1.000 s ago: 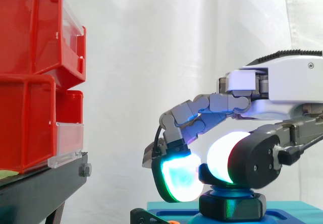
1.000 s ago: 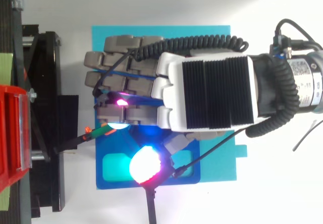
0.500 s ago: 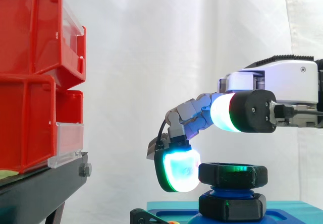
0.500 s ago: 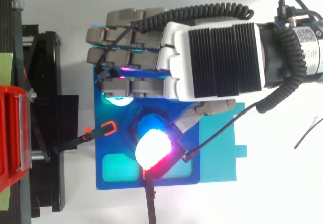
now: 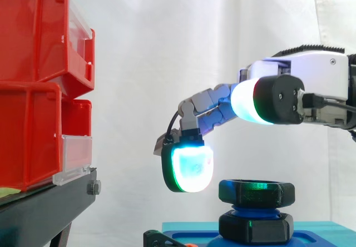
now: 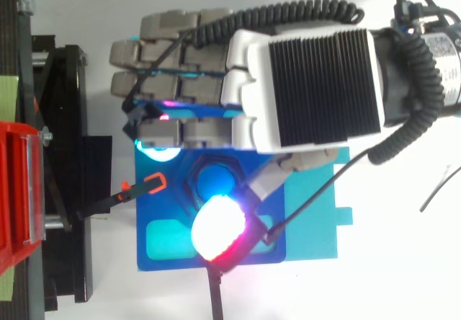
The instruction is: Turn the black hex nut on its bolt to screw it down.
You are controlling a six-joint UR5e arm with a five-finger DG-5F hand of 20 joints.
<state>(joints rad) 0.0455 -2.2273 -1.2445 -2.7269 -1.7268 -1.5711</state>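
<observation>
Side view: upper bin (image 5: pixel 44 35) sits on lower bin (image 5: pixel 30 136) at far left; both rest on the stand (image 5: pixel 44 208); curtain (image 5: pixel 167 47) behind everything.
Base plate (image 5: pixel 192 237) at bottom, right of the stand; it lies on a sheet (image 6: pixel 317 226) that extends past it to the right.
Hex nut (image 5: pixel 256 191) sits on its bolt (image 5: pixel 255 208), above a lower hex piece (image 5: pixel 256 227) standing on the plate.
Hand (image 5: pixel 300 83) comes in from the right, above the nut, not touching it; one fingertip (image 5: pixel 189 166) hangs left of the nut, slightly higher, apart; thumb pad (image 5: pixel 247 102) above the nut.
Top view: nut between fingertip and thumb pad; stand left of plate, near it.
</observation>
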